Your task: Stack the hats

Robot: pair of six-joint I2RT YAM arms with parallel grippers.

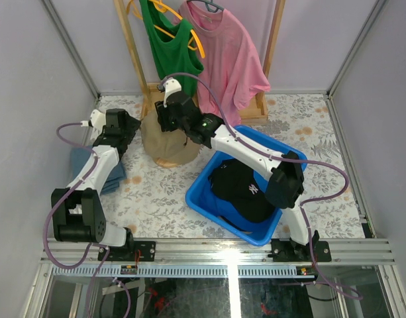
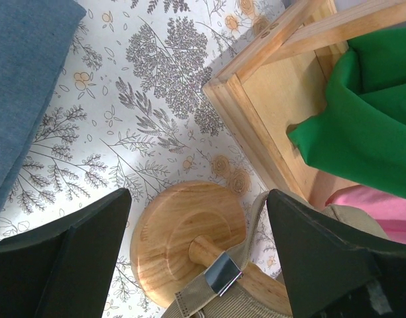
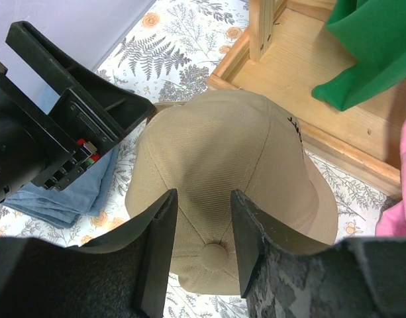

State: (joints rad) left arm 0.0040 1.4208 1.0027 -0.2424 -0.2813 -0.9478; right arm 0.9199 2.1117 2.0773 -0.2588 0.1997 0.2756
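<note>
far forward, right gripper (image 3: 203,199) open-jawed over tan cap (image 3: 222,139); left gripper (image 2: 197,195) open-jawed at wooden stand (image 2: 179,228)

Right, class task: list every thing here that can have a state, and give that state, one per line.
Tan cap: on the wooden stand.
Wooden stand: upright, covered.
Black cap: lying in the blue bin.
Blue cloth: folded flat.
Green top: hanging.
Pink shirt: hanging.
Left claw: open, by the stand's base.
Right claw: open, over the tan cap's crown.
</note>
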